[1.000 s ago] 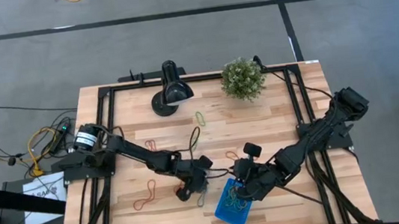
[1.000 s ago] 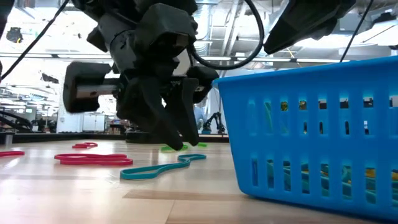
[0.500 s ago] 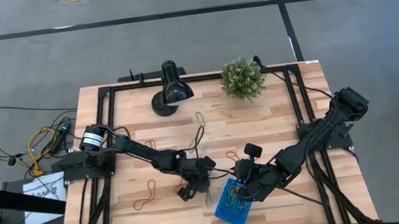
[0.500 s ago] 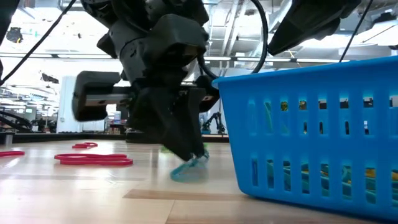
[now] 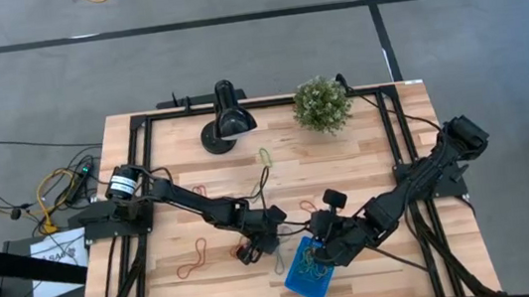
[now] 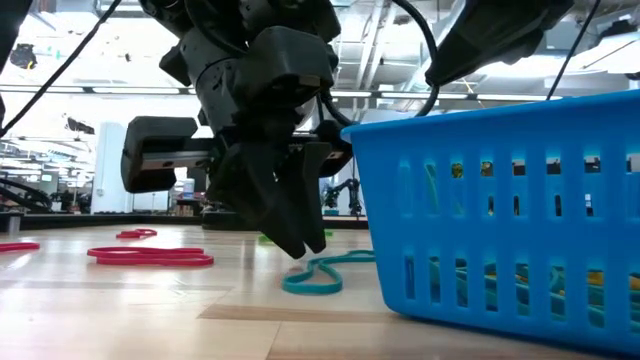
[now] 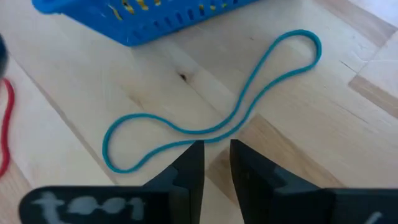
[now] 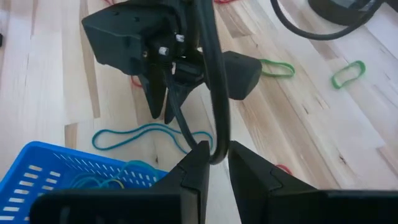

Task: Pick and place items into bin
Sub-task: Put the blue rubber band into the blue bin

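Observation:
My left gripper points down at the table just left of the blue bin, its fingers a narrow gap apart. A teal rubber band lies flat on the wood just beyond its fingertips, its two strands drawn close together there. I cannot tell whether the tips touch it. In the low view the band rests under the left gripper, one end by the bin's wall. My right gripper hovers over the bin's far corner with a narrow gap. Several bands lie inside the bin.
Loose bands lie on the wood: red ones and green ones. A black lamp and a green plant stand at the far edge. Black frame rails run along both sides.
My left gripper has shifted slightly toward the bin. The teal band has slid along the table with it toward the bin. Half a second ago it was bunched under the fingertips; now it lies spread flat again. The right arm has kept still.

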Controlling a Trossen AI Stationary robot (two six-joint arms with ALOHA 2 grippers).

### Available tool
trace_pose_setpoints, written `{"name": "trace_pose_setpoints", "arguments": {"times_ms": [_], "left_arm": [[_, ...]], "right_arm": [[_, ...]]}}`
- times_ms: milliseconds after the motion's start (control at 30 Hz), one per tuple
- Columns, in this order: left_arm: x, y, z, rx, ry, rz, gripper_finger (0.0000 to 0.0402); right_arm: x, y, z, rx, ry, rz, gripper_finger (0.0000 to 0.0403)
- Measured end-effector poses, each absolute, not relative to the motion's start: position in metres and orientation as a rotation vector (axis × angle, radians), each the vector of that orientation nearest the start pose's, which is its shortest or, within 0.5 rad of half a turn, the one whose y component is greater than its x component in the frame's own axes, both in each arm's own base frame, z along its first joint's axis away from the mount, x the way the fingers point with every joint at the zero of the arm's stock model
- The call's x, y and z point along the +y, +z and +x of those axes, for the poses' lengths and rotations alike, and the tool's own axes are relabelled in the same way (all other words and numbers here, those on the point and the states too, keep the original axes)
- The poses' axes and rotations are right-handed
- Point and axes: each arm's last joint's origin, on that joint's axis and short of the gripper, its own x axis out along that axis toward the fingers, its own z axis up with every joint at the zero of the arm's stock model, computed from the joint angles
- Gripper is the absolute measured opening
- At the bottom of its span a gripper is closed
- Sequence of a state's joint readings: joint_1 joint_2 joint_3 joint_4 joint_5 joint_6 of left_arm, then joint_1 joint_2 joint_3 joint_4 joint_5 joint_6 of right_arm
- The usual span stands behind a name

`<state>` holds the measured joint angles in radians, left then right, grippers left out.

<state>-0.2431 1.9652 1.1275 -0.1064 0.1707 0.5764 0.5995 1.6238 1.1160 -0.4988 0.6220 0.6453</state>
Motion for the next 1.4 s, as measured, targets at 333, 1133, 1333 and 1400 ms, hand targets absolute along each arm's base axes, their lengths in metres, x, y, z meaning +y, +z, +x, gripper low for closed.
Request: {"name": "trace_pose_setpoints", "arguments": {"times_ms": [333,1133,1333,1400], "left_arm": [[-0.105,0.130,0.376,0.752,-0.667,0.603,0.0067],[-0.131,0.109,0.386,0.681,-0.755,0.751,0.0067],[-0.132,0.118,0.388,0.831,-0.765,0.718,0.0064],[-0.132,0.121,0.389,0.860,-0.776,0.682,0.0058]], "right_arm": [[0.170,0.223,0.279,0.765,-0.276,0.032,0.0054],[0.170,0.224,0.279,0.765,-0.274,0.034,0.0054],[0.171,0.224,0.279,0.772,-0.260,0.040,0.0054],[0.171,0.223,0.278,0.773,-0.260,0.039,0.0054]]}}
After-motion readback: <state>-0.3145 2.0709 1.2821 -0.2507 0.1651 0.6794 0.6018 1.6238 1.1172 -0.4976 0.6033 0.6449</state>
